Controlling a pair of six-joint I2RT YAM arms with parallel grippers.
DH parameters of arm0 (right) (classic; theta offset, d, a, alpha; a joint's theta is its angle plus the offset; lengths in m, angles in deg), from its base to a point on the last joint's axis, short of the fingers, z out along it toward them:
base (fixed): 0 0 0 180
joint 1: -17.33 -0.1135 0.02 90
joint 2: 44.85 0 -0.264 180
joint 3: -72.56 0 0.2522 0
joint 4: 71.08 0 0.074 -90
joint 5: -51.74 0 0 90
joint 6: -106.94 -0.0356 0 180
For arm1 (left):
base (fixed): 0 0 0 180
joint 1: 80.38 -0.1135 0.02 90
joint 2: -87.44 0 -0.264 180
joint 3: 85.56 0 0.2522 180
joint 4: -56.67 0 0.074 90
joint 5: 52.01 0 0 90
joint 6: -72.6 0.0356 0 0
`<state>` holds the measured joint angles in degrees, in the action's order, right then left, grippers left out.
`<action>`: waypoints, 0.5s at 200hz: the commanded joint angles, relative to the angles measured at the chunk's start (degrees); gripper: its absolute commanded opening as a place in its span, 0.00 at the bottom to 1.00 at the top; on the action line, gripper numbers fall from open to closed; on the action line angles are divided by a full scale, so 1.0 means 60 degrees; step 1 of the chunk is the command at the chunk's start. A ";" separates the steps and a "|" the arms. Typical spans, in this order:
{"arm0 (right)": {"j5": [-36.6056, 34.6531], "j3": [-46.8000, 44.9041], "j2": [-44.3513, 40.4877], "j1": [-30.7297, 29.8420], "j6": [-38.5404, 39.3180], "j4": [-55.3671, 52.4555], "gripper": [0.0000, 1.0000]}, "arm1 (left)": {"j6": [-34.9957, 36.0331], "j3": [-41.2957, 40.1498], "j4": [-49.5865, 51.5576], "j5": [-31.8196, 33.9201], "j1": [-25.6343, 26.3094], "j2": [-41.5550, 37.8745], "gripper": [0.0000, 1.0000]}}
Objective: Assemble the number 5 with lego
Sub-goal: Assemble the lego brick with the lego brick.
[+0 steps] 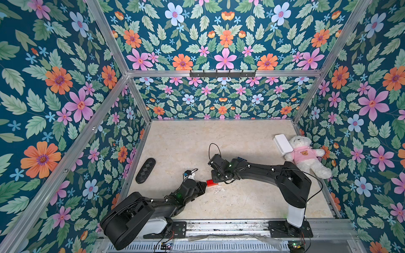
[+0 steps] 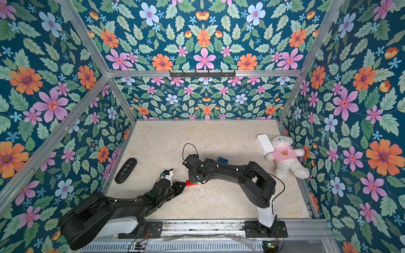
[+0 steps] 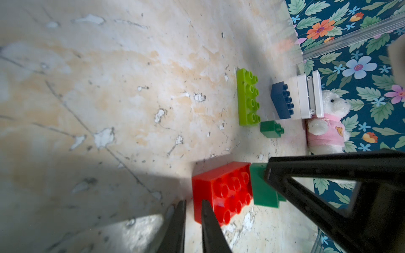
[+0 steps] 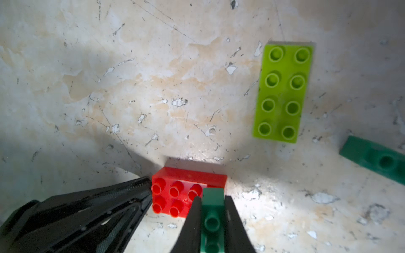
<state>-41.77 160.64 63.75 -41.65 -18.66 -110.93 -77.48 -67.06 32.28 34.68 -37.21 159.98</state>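
From the red brick (image 1: 212, 182), you have bare tabletop (image 1: 230, 203) at 5 to 6 o'clock. The left gripper (image 1: 205, 185) blocks 8 to 10. The right gripper (image 1: 215, 177), clamping a dark-green brick (image 4: 212, 210), blocks 12 to 3. The teddy (image 1: 306, 155) and white box (image 1: 282, 143) crowd the 2 o'clock corner.

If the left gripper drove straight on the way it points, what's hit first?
The red brick, at its short end. The left gripper looks already against it, though contact is unclear.

Left arm (image 1: 135, 210): black links, white base shell.
Right arm (image 1: 263, 173): black, white post, looped cables.
Gripper fingers (image 3: 328, 166): black, seemingly triangular frames.
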 commanded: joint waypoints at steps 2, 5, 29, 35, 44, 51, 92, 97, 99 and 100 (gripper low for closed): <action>-0.0262 0.0115 0.0145 -0.0064 -0.0158 -0.0389 0.06 | -0.0005 -0.0041 0.0819 -0.0063 0.0016 0.0120 0.18; -0.0279 0.0134 0.0148 -0.0071 -0.0161 -0.0432 0.06 | -0.0022 -0.0034 0.0794 -0.0063 0.0031 0.0127 0.18; -0.0469 0.0288 0.0307 -0.0168 -0.0188 -0.0665 0.06 | -0.0035 -0.0031 0.0719 -0.0064 0.0066 0.0186 0.18; -0.0542 0.0333 0.0352 -0.0189 -0.0185 -0.0730 0.06 | -0.0047 -0.0027 0.0710 -0.0063 0.0069 0.0208 0.18; -0.0647 0.0391 0.0414 -0.0240 -0.0205 -0.0826 0.06 | -0.0051 -0.0040 0.0689 -0.0064 0.0087 0.0227 0.18; -0.0709 0.0426 0.0458 -0.0270 -0.0233 -0.0855 0.05 | -0.0061 -0.0031 0.0650 -0.0050 0.0095 0.0244 0.18; -0.0981 0.0452 0.0669 -0.0486 -0.0457 -0.0853 0.03 | -0.0084 -0.0038 0.0645 -0.0020 0.0145 0.0289 0.18; -0.1035 0.0445 0.0697 -0.0532 -0.0492 -0.0860 0.03 | -0.0082 -0.0048 0.0642 -0.0019 0.0143 0.0276 0.18; -0.1047 0.0445 0.0695 -0.0539 -0.0515 -0.0843 0.03 | -0.0088 -0.0050 0.0648 -0.0008 0.0143 0.0275 0.18; -0.1044 0.0445 0.0695 -0.0547 -0.0521 -0.0841 0.03 | -0.0092 -0.0046 0.0647 -0.0007 0.0143 0.0275 0.18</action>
<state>-47.87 163.70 66.54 -44.12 -19.64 -113.86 -77.72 -67.04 30.40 35.53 -36.48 161.38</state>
